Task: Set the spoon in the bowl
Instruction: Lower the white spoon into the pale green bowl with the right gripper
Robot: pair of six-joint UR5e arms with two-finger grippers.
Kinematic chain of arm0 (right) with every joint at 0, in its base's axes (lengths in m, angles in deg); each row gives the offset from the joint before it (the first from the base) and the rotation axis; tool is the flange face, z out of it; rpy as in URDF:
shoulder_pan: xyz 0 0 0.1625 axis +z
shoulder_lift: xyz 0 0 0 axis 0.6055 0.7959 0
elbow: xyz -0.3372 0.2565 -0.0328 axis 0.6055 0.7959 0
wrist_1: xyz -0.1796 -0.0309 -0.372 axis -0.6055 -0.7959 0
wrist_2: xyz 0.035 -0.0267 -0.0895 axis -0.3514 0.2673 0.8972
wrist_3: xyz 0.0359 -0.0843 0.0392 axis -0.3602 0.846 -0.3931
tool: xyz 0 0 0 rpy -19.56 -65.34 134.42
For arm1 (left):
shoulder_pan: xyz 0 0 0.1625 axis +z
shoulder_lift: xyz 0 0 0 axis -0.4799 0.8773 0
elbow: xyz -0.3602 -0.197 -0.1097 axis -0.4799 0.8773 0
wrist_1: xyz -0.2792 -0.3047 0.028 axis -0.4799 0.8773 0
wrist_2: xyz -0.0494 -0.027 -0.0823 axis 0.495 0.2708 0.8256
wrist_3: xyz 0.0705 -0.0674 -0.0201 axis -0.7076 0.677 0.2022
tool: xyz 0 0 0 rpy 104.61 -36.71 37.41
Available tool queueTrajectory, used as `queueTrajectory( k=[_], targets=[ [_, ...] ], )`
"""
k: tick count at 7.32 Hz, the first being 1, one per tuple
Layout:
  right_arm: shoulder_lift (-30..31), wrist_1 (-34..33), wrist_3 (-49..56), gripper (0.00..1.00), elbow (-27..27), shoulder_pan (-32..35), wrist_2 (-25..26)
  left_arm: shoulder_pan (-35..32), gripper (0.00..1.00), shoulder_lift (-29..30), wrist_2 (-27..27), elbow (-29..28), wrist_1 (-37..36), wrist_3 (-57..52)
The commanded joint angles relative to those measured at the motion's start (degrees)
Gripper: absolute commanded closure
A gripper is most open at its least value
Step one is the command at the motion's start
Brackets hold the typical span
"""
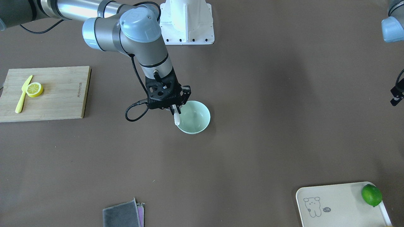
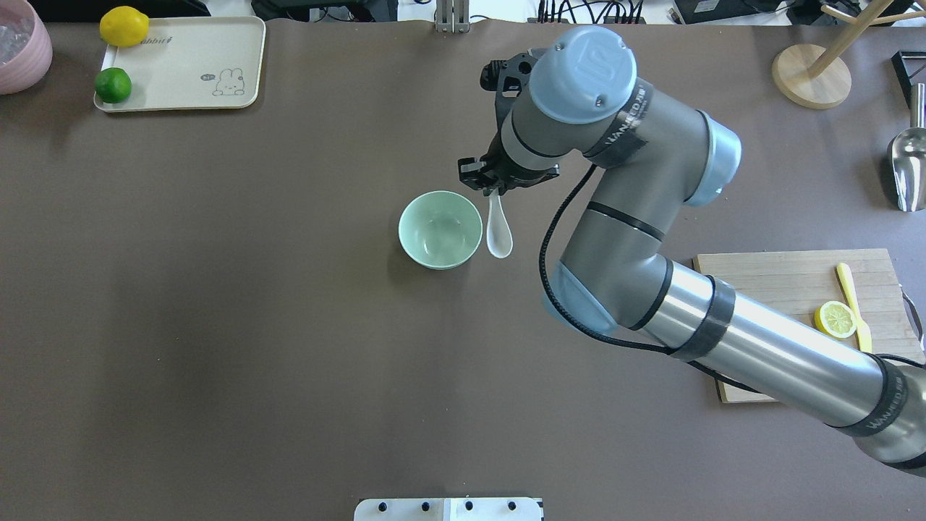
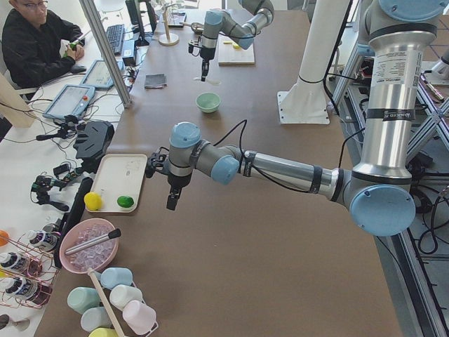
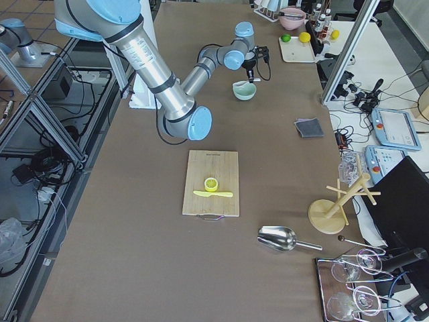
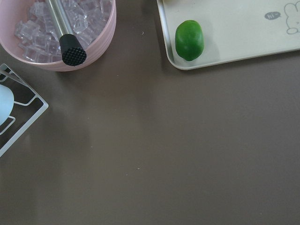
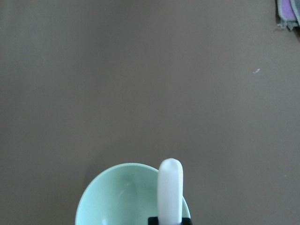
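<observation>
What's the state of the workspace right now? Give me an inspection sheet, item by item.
Surface: brown table, no spills seen.
Job's things: spoon held by its handle, scoop down, raised near the rim of the bowl, not yet inside; bowl upright and empty.
Clutter: cutting board with lemon slice and knife; tray with lime and lemon; pink bowl of ice; cloth.
Tools: right tool shut on spoon; left tool hovers near the tray, open or shut cannot be told.
Cables: black cable loops beside the right wrist, clear of the bowl.
Surroundings: operator seated at a side desk.
</observation>
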Motion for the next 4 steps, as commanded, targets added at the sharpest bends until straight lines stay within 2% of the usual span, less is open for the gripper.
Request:
queueTrajectory(
  k=[1, 4],
  targets=[
    [-5.58, 5.97, -0.65, 1.0, 8.87, -0.34, 1.95, 0.02, 0.02, -0.52, -0.06, -0.71, -0.04, -0.29],
    [-6.14, 7.03, -1.71, 1.0, 11.19, -3.41, 6.61, 0.2, 0.02, 0.27, -0.42, -2.21, 0.05, -0.38]
  ],
)
